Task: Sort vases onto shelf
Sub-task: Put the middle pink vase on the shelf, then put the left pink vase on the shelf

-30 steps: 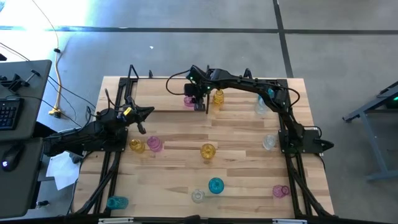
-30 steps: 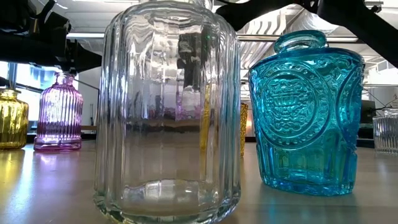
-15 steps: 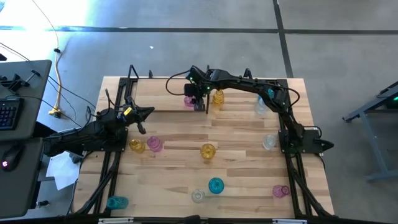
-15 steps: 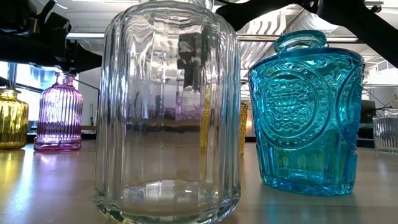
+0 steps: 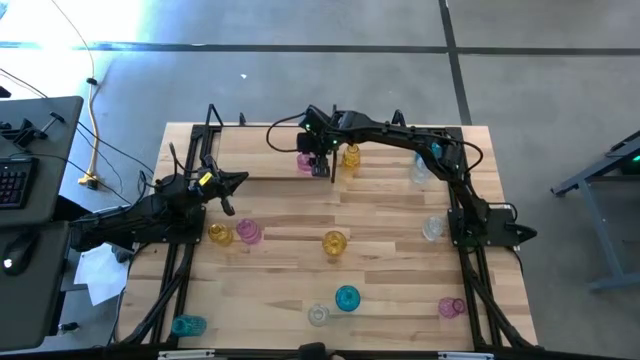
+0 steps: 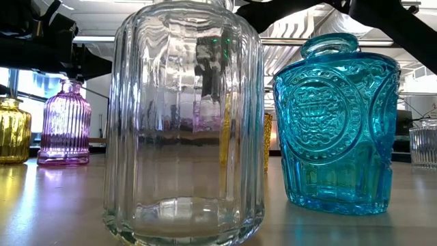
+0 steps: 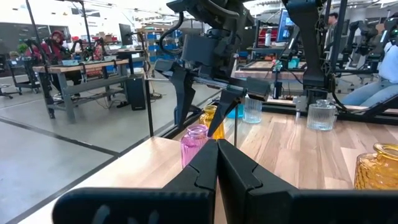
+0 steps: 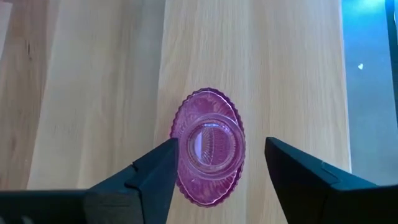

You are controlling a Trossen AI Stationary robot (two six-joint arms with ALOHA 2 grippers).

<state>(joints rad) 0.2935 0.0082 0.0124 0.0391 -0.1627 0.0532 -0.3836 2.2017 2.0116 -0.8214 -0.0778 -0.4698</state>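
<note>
A pink vase [image 8: 208,146] stands upright by its base on the light wood shelf [image 8: 99,74] at the table's far middle [image 5: 304,162]. My right gripper [image 8: 221,155] hangs open over it, pointing steeply down, one finger on either side of the neck. An amber vase [image 5: 351,155] and a clear vase [image 5: 420,170] stand farther right on the shelf [image 5: 385,172]. My left gripper [image 7: 216,146] waits shut and level at the table's left [image 5: 228,188], with nothing in it.
Loose vases stand on the table: amber [image 5: 220,234], pink [image 5: 248,232], amber [image 5: 334,242], teal [image 5: 347,297], clear [image 5: 318,315], pink [image 5: 452,307], teal [image 5: 187,325], clear [image 5: 432,228]. The clear vase [image 6: 183,123] at the table's near middle and a teal one [image 6: 336,123] fill the low view.
</note>
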